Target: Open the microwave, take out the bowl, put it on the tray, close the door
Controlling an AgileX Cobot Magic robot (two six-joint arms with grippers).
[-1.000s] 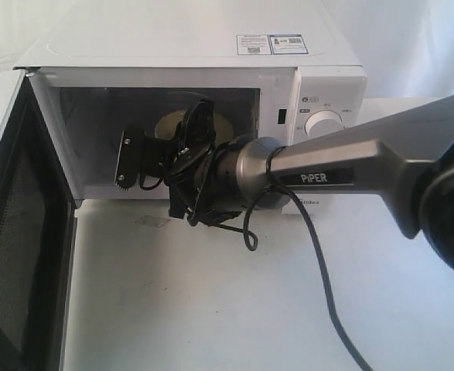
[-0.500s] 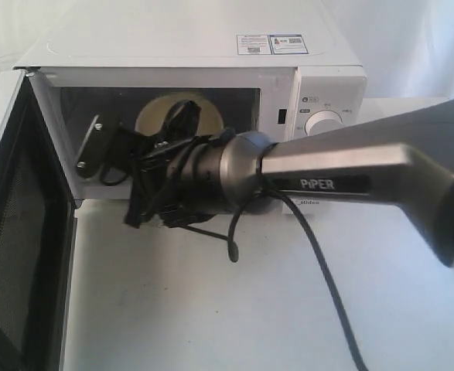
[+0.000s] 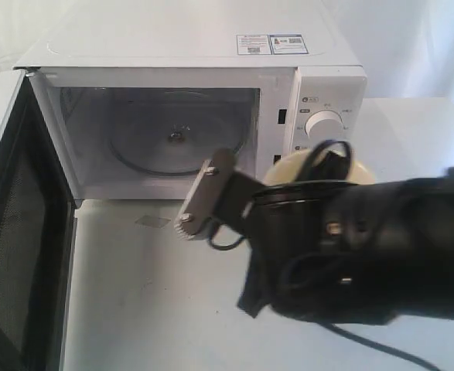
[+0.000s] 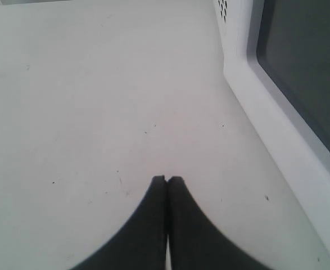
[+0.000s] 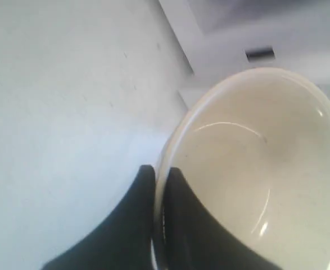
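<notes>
Centrally, the microwave [image 3: 172, 39] stood on the white table [image 3: 149, 294] with its door [image 3: 14, 232] swung wide to the left of the exterior view, exposing the glass turntable [image 3: 172, 143] within the cavity. The bowl [image 5: 249, 169] was outside the oven, held off the table in front of the control panel and just below the upper dial [image 3: 325, 124]; in the exterior view only its cream rim showed behind the dark bulk of the right arm. The right gripper [image 5: 159, 174] pinched the bowl's rim, one black finger on the outer wall and the other inside (the glossy inner surface faced the wrist camera). The left gripper [image 4: 166, 181] hung over bare table beside the open door, its two fingers pressed together with nothing between them.
</notes>
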